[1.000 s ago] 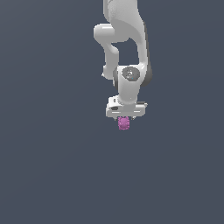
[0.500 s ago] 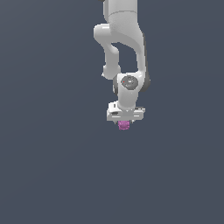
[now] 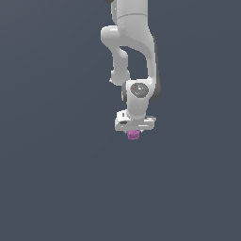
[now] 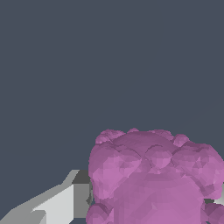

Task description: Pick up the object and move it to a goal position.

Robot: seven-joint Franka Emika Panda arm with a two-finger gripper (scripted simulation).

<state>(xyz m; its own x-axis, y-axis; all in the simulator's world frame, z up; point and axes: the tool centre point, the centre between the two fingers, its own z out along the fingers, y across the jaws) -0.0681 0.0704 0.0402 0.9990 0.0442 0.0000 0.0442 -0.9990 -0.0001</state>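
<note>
The object (image 3: 133,135) is a small magenta-pink bumpy blob resting on the surface just under the white hand of the arm in the exterior view. My gripper (image 3: 134,133) is shut on it, and the fingers are mostly hidden behind the hand and the blob. In the wrist view the object (image 4: 153,177) fills the lower part of the picture, pressed against a white and grey finger (image 4: 65,203). The other finger is almost wholly hidden by the blob.
The white arm (image 3: 134,47) reaches down from the upper edge of the exterior view. Around it there is only a plain dark grey-blue background, with no other objects, edges or markers showing.
The hand has come down over the object, which has stayed in place. The wrist has turned a bit. The open fingers have now closed on the object.
</note>
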